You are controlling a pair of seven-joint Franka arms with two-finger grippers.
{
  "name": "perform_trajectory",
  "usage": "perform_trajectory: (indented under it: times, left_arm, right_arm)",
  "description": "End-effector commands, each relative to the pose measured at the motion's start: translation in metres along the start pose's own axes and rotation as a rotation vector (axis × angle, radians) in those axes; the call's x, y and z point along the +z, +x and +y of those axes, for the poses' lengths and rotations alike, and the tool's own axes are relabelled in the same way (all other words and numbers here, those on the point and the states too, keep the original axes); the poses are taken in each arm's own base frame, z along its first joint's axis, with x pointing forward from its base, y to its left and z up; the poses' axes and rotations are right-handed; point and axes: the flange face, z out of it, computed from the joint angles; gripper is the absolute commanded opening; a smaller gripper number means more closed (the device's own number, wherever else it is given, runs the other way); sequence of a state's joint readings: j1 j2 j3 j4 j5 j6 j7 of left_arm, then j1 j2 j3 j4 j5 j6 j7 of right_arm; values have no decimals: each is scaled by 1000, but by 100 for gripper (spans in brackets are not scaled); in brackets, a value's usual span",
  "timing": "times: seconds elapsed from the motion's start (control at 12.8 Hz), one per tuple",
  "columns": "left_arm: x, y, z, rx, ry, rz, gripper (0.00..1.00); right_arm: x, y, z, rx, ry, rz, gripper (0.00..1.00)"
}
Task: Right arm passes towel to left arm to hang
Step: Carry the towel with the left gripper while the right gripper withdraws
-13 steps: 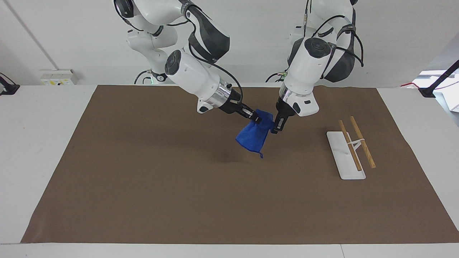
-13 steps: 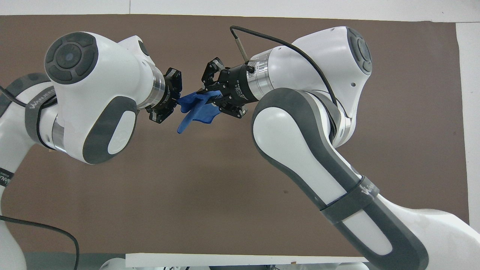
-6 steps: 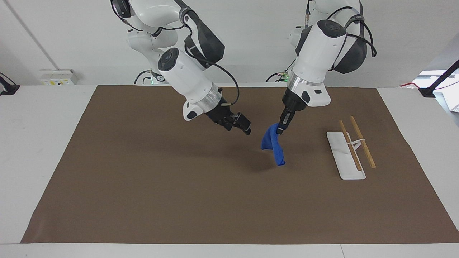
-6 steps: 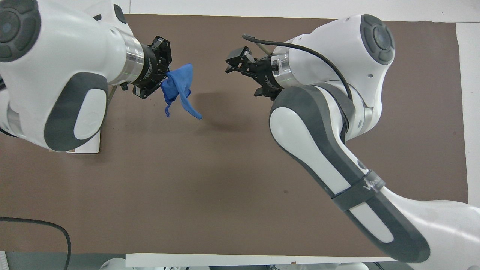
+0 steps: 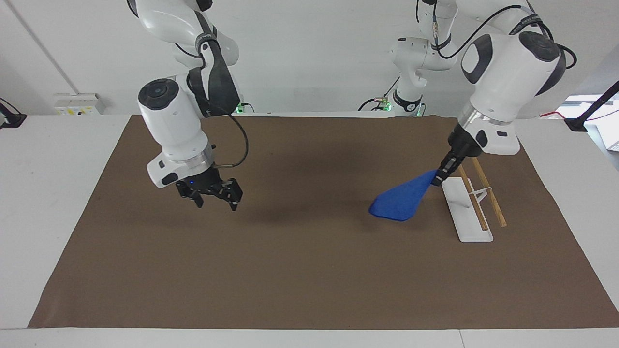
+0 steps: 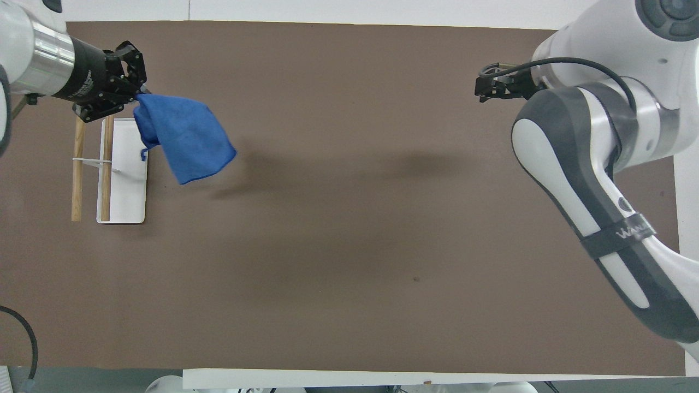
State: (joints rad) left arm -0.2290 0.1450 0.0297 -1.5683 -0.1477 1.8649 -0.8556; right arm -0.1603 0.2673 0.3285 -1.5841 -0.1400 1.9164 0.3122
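Since the earlier frame the arms have separated. The left gripper now holds the towel pinched by one corner beside the rack. The right gripper is moving away, jaws spread and empty. Handover complete; the next move likely requires draping the towel over the rack's wooden rails.

The big white left arm is cut off by the overhead picture's edge, and the soft blue towel hides one corner of the flat white rack base.

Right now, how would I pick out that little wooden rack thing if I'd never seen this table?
Start at the brown mat and go to the left arm's end. There a white base plate carries two wooden rods side by side. It is the only stand there, beside the blue towel hanging from the left gripper.
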Motion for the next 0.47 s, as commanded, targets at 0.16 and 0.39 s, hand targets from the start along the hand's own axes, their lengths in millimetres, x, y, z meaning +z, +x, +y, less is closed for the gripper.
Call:
perform_trajectory:
  times: [0.16, 0.39]
  left_arm:
    - [-5, 56, -61, 81, -11, 41, 0]
    - [9, 87, -112, 78, -15, 89, 0]
  right_arm:
    - [-134, -46, 74, 10, -116, -41, 100]
    - [-171, -60, 125, -26, -131, -109, 100]
